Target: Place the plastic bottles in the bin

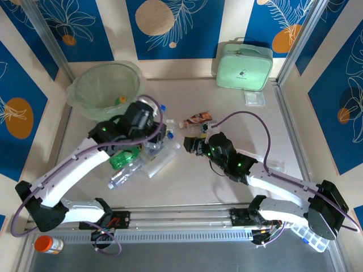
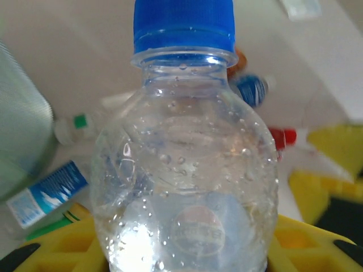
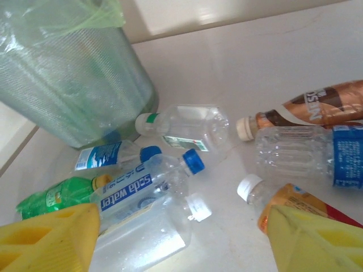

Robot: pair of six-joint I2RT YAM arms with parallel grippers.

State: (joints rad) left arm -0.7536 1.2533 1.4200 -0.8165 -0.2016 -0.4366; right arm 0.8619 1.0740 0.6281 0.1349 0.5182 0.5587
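With the left claw [image 2: 181, 252] clamped on a clear blue-capped bottle [image 2: 184, 170] near the bin [image 1: 85, 85], and the right claw [image 3: 181, 243] apart over loose bottles [image 3: 136, 190] on the surface [image 3: 255, 85], the slick, rounded bottle may slip out before clearing the bin's rim.

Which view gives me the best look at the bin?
Top external: the bin shows whole, from above, into its mouth. The right wrist shows its ribbed side wall; the left wrist, a blurred strip of wall at the left edge.
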